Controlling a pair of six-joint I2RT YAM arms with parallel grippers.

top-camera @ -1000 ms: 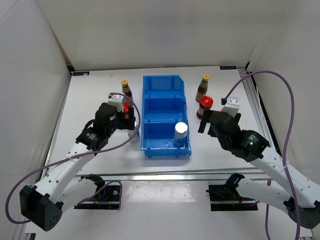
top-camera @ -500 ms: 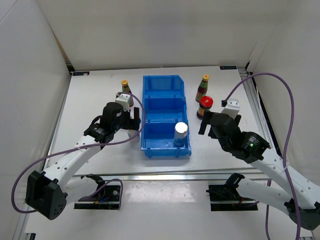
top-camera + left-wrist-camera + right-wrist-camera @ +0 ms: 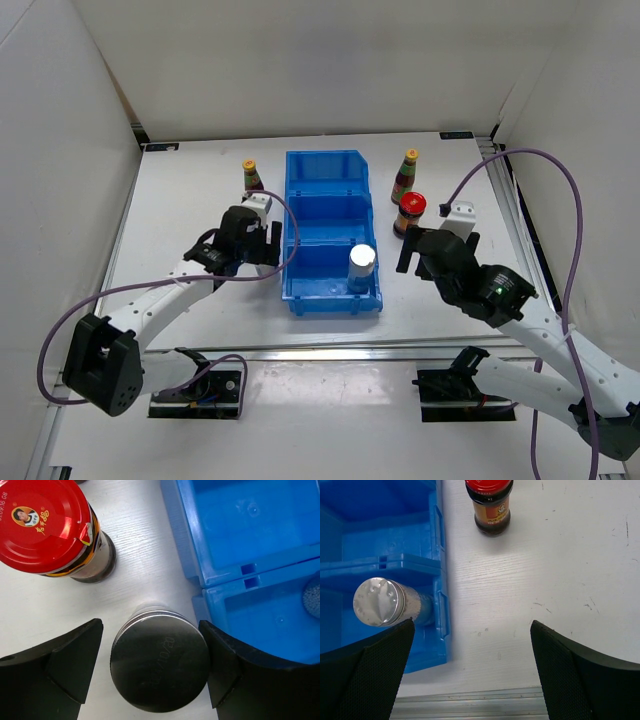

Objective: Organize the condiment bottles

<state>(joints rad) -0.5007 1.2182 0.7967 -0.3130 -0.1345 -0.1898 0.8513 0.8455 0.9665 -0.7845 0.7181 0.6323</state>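
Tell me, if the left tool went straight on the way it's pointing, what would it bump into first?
Probably the silver cylinder: the left tool straddles it with open fingers, which would slide down its sides toward the table.

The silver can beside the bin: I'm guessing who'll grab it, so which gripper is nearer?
Left. The left gripper has its fingers flanking the silver can; the right gripper hangs across the blue bin, above bare table near a red-lidded jar.

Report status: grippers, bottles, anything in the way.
Left gripper open, fingers straddling silver cylinder beside blue bin. Right gripper open, empty. Red-lidded jar nearby, not touching.
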